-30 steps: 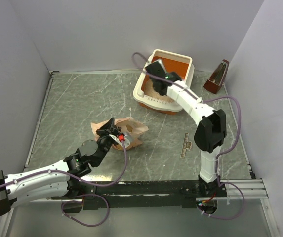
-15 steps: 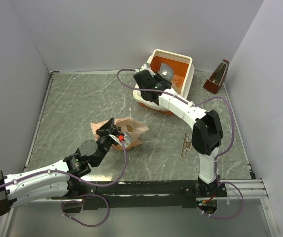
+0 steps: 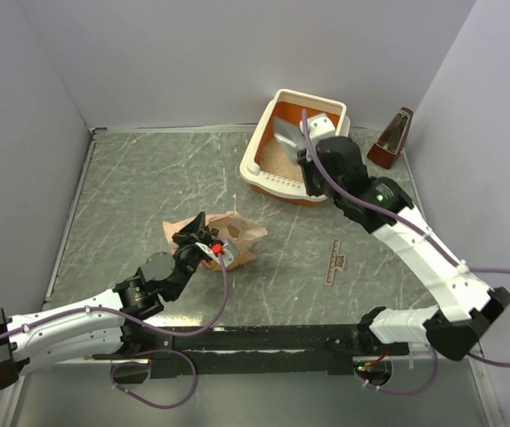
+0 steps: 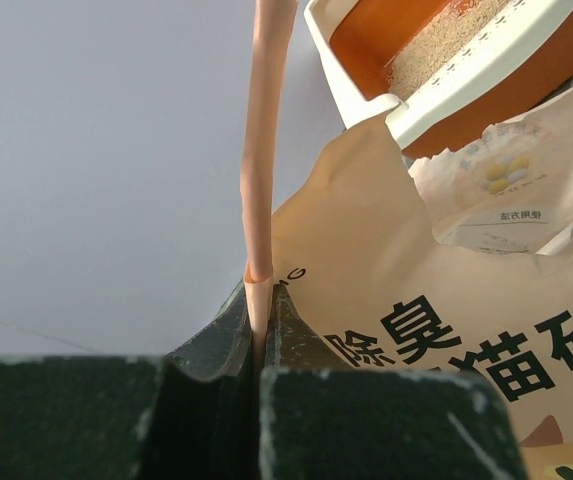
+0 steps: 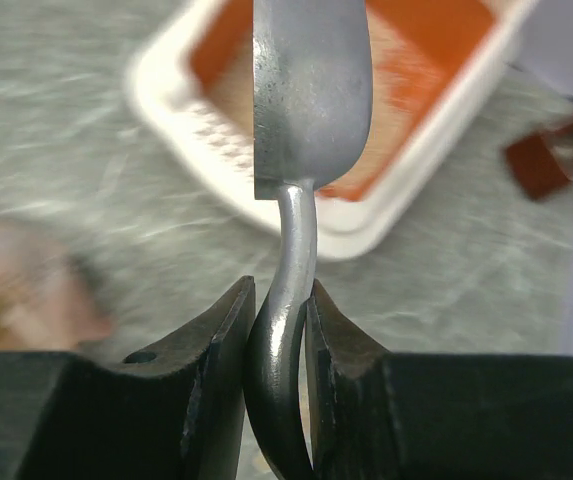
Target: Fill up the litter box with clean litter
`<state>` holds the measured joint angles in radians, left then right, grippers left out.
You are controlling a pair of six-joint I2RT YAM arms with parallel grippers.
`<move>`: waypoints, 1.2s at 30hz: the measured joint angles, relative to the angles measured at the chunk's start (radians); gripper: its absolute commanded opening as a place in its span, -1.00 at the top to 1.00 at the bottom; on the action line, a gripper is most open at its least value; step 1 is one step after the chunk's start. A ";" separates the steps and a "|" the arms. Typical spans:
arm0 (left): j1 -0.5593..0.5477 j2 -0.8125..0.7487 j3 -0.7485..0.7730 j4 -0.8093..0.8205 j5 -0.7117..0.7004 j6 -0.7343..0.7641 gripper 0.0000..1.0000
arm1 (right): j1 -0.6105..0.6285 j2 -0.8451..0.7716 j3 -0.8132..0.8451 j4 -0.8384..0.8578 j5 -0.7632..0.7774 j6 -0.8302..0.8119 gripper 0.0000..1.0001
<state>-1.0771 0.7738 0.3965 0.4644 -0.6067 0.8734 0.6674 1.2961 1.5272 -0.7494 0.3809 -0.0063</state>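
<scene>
Two YAM arms are pictured over a grey marbled table, each with its gripper closed on something. The right gripper is clamped on the curved handle of a grey metal scoop. In the right wrist view both jaws are seen pressed against the handle from either side. The scoop's bowl is held above the litter box, over its orange interior.

The litter box, cream-white on its rim and outer walls, is set just right of the table's centre, close to the back wall. The clean litter, pale beige and sandy, is spread across the nearer, left end of the box floor, while bare orange plastic is seen toward the far end.

The left gripper is shut on a thin, upright edge of the peach-pink litter bag. The bag is seen crumpled on the table near its middle, well apart from the box. In the left wrist view the edge is pinched flat between the closed fingers, and black Chinese characters can be read on the bag's face.

A brown metronome is stood just to the right of the box, near the side wall. A short ruler-like strip is laid on the table, nearer the arms' bases.
</scene>
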 measured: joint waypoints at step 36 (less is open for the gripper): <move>0.000 -0.130 -0.046 -0.061 0.087 0.024 0.98 | -0.145 0.595 -0.344 0.750 -0.756 0.175 0.32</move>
<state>-1.0767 0.6437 0.3504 0.4034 -0.5194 0.8974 0.5228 1.8915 1.1828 0.0006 -0.3756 0.1688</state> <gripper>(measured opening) 0.053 0.309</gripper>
